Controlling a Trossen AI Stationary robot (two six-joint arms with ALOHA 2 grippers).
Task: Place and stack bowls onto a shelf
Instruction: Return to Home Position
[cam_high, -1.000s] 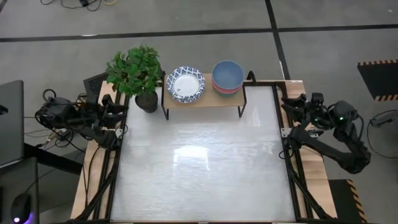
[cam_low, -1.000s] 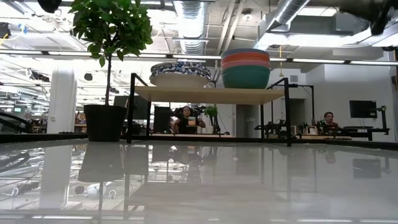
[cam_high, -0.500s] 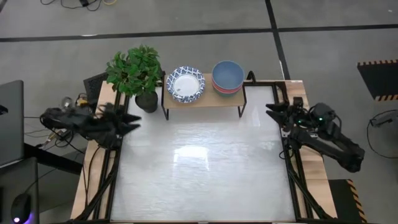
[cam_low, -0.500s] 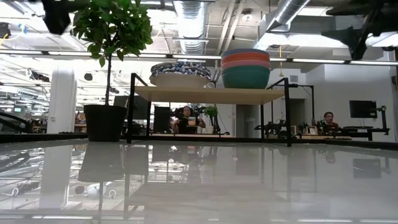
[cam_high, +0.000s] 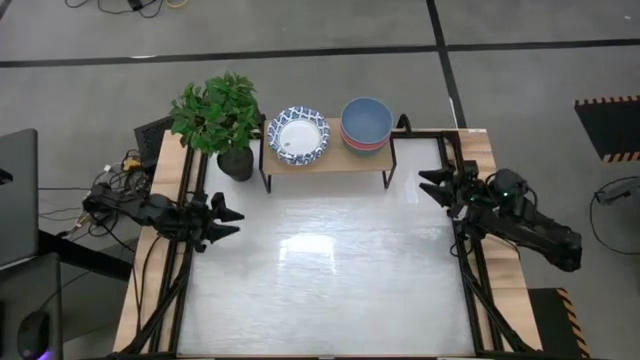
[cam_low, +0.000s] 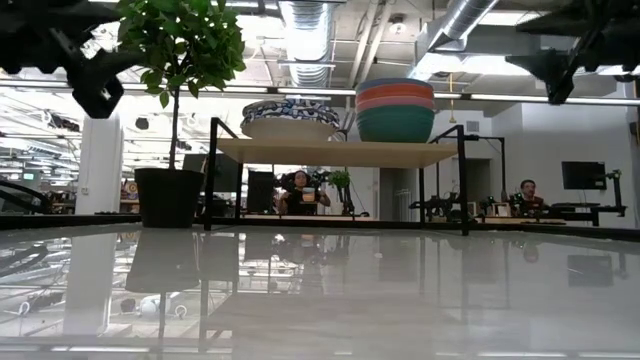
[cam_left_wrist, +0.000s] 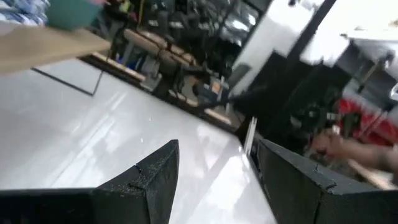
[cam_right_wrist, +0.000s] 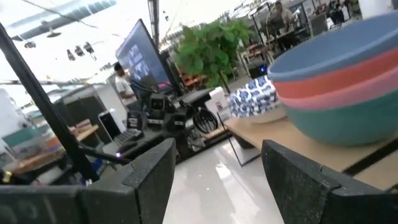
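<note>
The shelf (cam_high: 325, 160) stands at the far edge of the worktop (cam_high: 320, 280). Its long axis runs left to right, parallel to that edge.

On its left half sit the patterned bowls (cam_high: 298, 135), white with blue rims, mouths up. From the low view they look like two nested together, though the rims are hard to separate. On its right half sits the coloured stack (cam_high: 366, 123), also mouth up, banded teal, pink, red and grey-blue from base to top. The two groups stand just beside each other without touching.

A potted plant (cam_high: 218, 115) stands just left of the shelf.

The left claw (cam_high: 232, 222) hangs over the worktop's left edge, pointing towards the middle, its fingers spread and holding nothing. The right claw (cam_high: 428, 184) hangs over the right edge near the shelf's right end, pointing inward, likewise spread and empty.
</note>
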